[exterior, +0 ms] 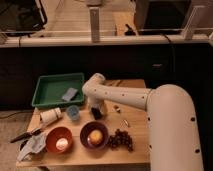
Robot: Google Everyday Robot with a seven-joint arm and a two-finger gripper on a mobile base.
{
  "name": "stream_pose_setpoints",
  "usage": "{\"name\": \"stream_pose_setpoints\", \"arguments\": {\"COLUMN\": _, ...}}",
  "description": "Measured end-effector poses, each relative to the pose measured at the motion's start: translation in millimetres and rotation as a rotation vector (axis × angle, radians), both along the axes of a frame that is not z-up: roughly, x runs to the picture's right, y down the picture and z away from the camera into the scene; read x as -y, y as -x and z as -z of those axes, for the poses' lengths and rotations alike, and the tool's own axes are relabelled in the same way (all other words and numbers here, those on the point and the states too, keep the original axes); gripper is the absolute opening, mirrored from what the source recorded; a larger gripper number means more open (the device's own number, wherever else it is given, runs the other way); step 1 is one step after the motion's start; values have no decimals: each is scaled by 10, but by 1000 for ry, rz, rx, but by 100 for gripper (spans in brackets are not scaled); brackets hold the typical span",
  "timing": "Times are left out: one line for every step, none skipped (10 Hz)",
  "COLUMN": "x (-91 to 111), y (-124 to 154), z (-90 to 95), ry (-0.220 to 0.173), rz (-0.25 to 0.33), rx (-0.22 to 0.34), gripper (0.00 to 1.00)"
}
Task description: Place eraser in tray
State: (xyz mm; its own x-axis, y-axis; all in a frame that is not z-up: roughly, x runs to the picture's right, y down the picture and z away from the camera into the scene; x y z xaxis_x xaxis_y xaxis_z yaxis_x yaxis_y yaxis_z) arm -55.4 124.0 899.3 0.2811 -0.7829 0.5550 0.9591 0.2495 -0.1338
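The green tray [44, 89] stands at the table's back left, with a grey-blue flat block [70, 93] lying inside it. My white arm reaches in from the right and bends down just off the tray's right front corner. The gripper [96, 111] hangs low over the table there. A small dark shape [96, 115] sits right at its tip. It may be the eraser, but I cannot separate it from the gripper itself.
A small blue cup [73, 112] and a white cup on its side [50, 116] sit left of the gripper. In front are two reddish bowls [59, 140] [95, 135], dark grapes [120, 140], a black-handled utensil [24, 135] and a crumpled cloth [32, 146].
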Motion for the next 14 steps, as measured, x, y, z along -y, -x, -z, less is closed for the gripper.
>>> {"name": "stream_pose_setpoints", "arguments": {"x": -16, "y": 7, "z": -11, "ry": 5, "rz": -5, "rx": 1, "gripper": 45}}
{"name": "stream_pose_setpoints", "arguments": {"x": -41, "y": 0, "z": -25, "ry": 11, "rz": -4, "rx": -1, "gripper": 37}}
{"name": "stream_pose_setpoints", "arguments": {"x": -80, "y": -9, "z": -46, "ry": 24, "rz": 3, "rx": -8, "gripper": 28}}
{"name": "stream_pose_setpoints", "arguments": {"x": -138, "y": -1, "z": -83, "ry": 37, "rz": 13, "rx": -15, "gripper": 25}}
{"name": "stream_pose_setpoints", "arguments": {"x": -141, "y": 10, "z": -85, "ry": 39, "rz": 14, "rx": -15, "gripper": 27}}
{"name": "stream_pose_setpoints", "arguments": {"x": -140, "y": 1, "z": -78, "ry": 39, "rz": 14, "rx": -17, "gripper": 27}}
{"name": "stream_pose_setpoints", "arguments": {"x": -139, "y": -1, "z": -72, "ry": 40, "rz": 14, "rx": -17, "gripper": 27}}
{"name": "stream_pose_setpoints", "arguments": {"x": -140, "y": 1, "z": -70, "ry": 41, "rz": 14, "rx": -17, "gripper": 27}}
{"name": "stream_pose_setpoints", "arguments": {"x": -132, "y": -17, "z": -56, "ry": 43, "rz": 6, "rx": -17, "gripper": 27}}
{"name": "stream_pose_setpoints", "arguments": {"x": -82, "y": -54, "z": -12, "ry": 41, "rz": -17, "rx": -14, "gripper": 27}}
{"name": "stream_pose_setpoints", "arguments": {"x": 57, "y": -113, "z": 96, "ry": 28, "rz": -55, "rx": -10, "gripper": 30}}
{"name": "stream_pose_setpoints", "arguments": {"x": 167, "y": -116, "z": 196, "ry": 17, "rz": -75, "rx": -5, "gripper": 33}}
{"name": "stream_pose_setpoints", "arguments": {"x": 311, "y": -91, "z": 331, "ry": 6, "rz": -96, "rx": 5, "gripper": 31}}
{"name": "stream_pose_setpoints", "arguments": {"x": 546, "y": -80, "z": 553, "ry": -10, "rz": -123, "rx": 15, "gripper": 22}}
